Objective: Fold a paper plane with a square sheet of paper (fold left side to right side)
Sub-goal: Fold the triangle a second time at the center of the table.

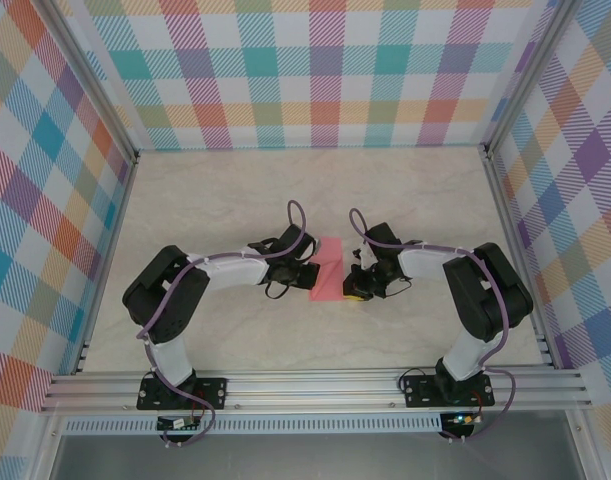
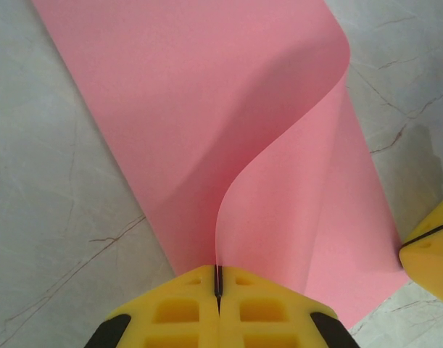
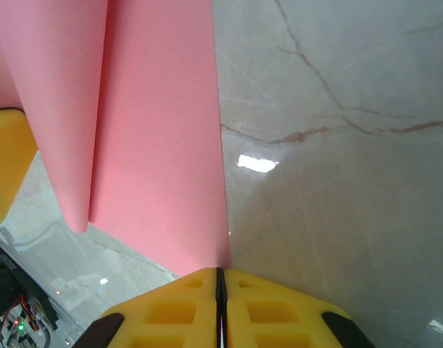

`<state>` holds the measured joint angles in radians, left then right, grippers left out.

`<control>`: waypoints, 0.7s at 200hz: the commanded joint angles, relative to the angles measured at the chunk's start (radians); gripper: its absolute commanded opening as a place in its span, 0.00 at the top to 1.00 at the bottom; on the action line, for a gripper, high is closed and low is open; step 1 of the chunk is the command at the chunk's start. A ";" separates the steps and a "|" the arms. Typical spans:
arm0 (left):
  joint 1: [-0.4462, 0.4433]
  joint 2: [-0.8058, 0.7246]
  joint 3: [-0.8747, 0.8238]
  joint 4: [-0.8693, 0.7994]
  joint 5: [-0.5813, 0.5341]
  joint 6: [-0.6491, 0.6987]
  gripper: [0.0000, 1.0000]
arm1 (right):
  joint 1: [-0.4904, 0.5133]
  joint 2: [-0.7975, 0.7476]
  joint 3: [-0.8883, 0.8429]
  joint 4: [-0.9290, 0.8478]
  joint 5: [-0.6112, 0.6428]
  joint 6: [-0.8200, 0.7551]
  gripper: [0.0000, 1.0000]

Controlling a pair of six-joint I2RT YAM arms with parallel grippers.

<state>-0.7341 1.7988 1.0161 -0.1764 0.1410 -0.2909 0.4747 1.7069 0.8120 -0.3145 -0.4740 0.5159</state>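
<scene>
our left claw (image 2: 218,284) is pressed together on one edge of the square sheet of paper (image 2: 199,109), holding that side up so it curls over the flat half. our right claw (image 3: 221,279) pinches the opposite edge, low against the desk (image 1: 235,190). the sheet sits mid-desk between both claws, with bare marble beyond it and out to either side.

The pale marbled table (image 1: 235,200) is overlaid near its middle by the square sheet of paper (image 1: 330,268), partly curled upward.
</scene>
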 commanded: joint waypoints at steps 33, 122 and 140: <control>0.012 0.032 0.029 0.008 -0.004 0.023 0.97 | 0.016 0.042 -0.011 -0.083 0.083 -0.023 0.90; 0.013 0.031 0.044 -0.001 -0.020 0.031 0.96 | 0.017 0.044 -0.007 -0.097 0.094 -0.027 0.89; 0.014 0.029 0.045 -0.008 -0.032 0.034 0.96 | 0.017 0.044 -0.007 -0.099 0.095 -0.028 0.89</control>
<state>-0.7341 1.8229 1.0348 -0.1783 0.1333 -0.2756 0.4801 1.7077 0.8204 -0.3294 -0.4606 0.5083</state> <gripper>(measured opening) 0.043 0.107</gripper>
